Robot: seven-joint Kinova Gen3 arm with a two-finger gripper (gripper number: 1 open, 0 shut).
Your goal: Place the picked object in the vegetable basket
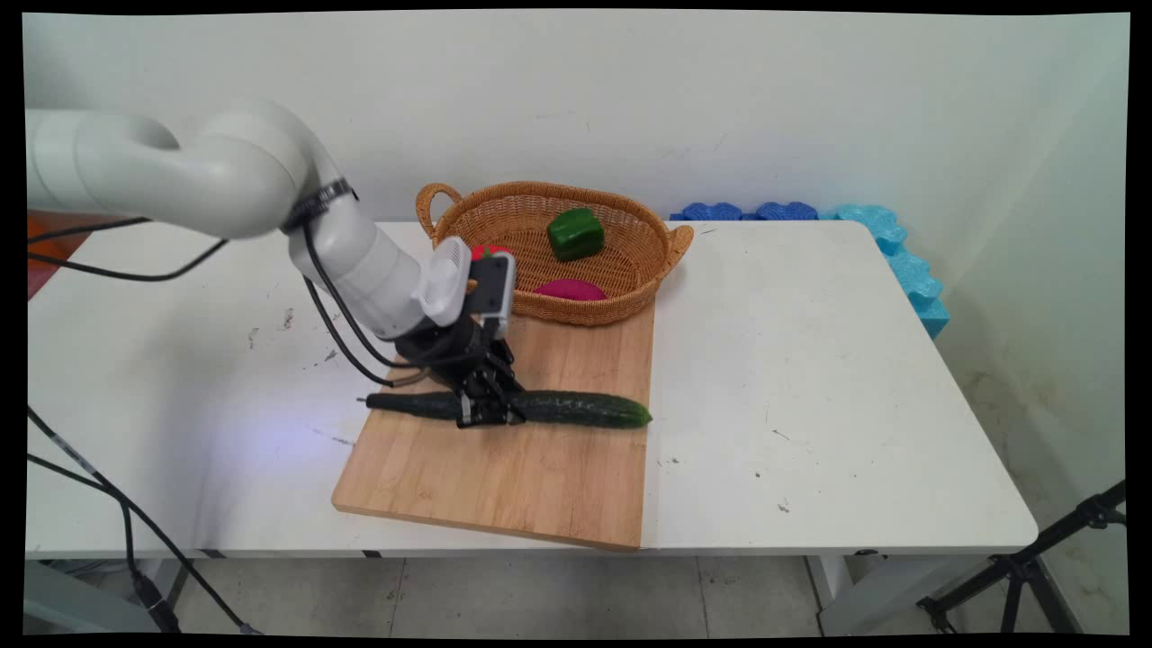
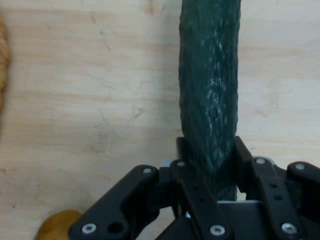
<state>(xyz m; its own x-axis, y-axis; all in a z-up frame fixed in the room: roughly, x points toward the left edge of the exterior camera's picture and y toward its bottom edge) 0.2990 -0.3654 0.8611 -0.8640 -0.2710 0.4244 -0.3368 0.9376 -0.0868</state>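
Note:
A long dark green cucumber (image 1: 576, 408) lies across the wooden cutting board (image 1: 504, 477), its left end reaching past the board's left edge. My gripper (image 1: 487, 412) is down over its left part and shut on it. In the hand view the cucumber (image 2: 210, 90) runs up from between the fingers (image 2: 242, 152), which press against both its sides, with the board (image 2: 90, 100) beneath.
A wicker basket (image 1: 661, 256) stands behind the board and holds a green pepper (image 1: 575, 233), a magenta thing (image 1: 571, 290) and a red thing (image 1: 486, 251) partly hidden by the hand. Blue foam pieces (image 1: 891, 252) lie along the table's far right edge.

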